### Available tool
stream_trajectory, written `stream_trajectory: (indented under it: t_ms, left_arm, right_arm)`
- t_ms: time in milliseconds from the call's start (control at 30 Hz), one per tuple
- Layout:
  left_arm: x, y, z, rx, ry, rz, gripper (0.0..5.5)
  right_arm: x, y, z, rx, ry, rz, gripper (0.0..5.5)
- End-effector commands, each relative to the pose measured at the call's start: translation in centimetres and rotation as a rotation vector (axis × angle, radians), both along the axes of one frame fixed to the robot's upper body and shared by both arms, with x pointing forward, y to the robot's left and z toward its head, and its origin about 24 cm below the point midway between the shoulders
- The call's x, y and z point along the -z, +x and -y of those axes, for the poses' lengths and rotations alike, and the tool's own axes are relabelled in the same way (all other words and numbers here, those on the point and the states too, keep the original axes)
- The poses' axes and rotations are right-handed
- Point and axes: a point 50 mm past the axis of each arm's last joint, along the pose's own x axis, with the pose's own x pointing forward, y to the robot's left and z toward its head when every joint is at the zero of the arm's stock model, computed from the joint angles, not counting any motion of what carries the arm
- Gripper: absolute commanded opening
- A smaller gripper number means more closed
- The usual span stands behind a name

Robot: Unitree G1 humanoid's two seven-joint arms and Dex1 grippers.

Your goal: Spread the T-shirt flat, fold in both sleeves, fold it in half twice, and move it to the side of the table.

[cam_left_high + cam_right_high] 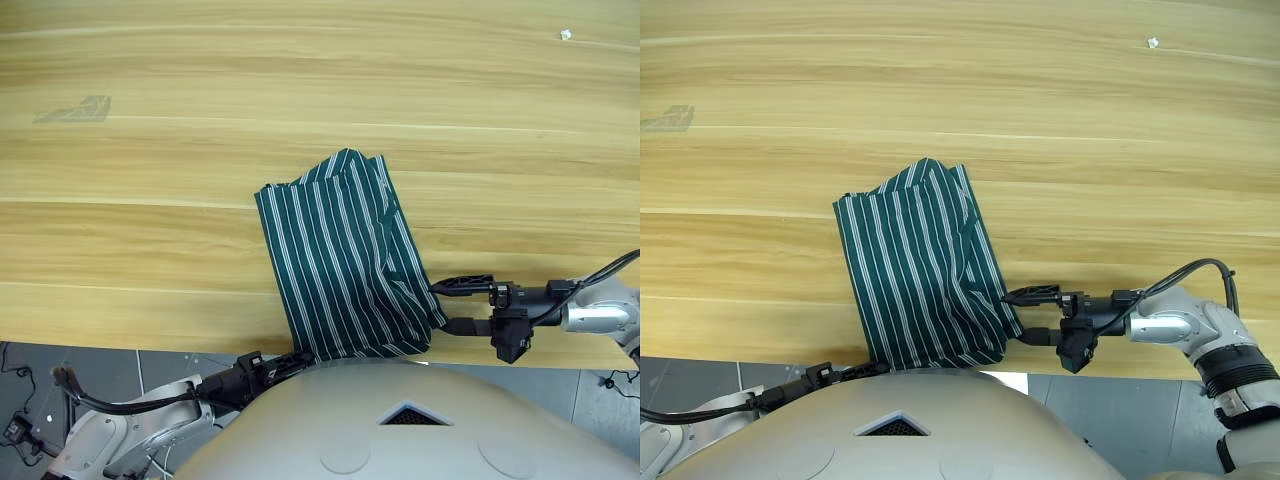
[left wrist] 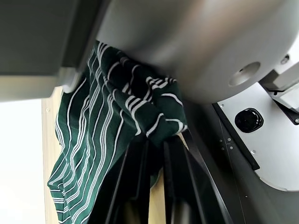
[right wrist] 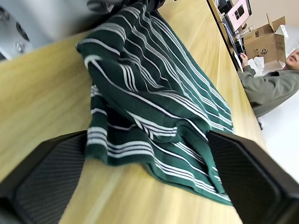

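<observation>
The T-shirt [image 1: 340, 260], dark green with white stripes, lies folded into a narrow packet on the wooden table [image 1: 150, 200], reaching to the front edge. My right gripper [image 1: 452, 305] is open at the shirt's near right corner. Its two fingers [image 3: 51, 172] stand on either side of that corner [image 3: 140, 140], low over the wood. My left gripper [image 1: 292, 366] sits at the table's front edge by the shirt's near left corner. In the left wrist view it [image 2: 161, 142] is shut on a bunched fold of the striped cloth [image 2: 140, 112].
A small white scrap [image 1: 565, 35] lies at the far right of the table, and a faint grey mark [image 1: 75, 110] at the far left. Bare wood stretches left, right and beyond the shirt. Below the front edge is grey floor with cables.
</observation>
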Motion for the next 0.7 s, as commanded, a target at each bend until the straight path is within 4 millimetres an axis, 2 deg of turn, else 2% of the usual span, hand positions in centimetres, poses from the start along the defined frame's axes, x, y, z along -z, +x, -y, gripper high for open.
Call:
stream_trajectory:
  t_ms: [33,233,600,700]
  left_arm:
    - [0.2,2.5,-1.2,-0.070,0.073,0.098,0.22]
    - [-0.2,3.8,-1.1,-0.057,0.066,0.143,0.22]
    - [0.1,3.9,-0.7,-0.049,0.055,0.143,0.22]
    - [0.1,3.8,-0.6,-0.051,0.054,0.139,0.22]
  right_arm:
    - [0.3,0.8,1.0,-0.092,-0.109,0.069,5.16]
    - [1.0,0.6,-1.3,-0.209,-0.042,0.079,5.19]
    - [1.7,-0.1,-2.5,-0.302,-0.015,0.051,5.19]
    - [1.8,-0.1,-2.4,-0.298,-0.024,0.044,4.53]
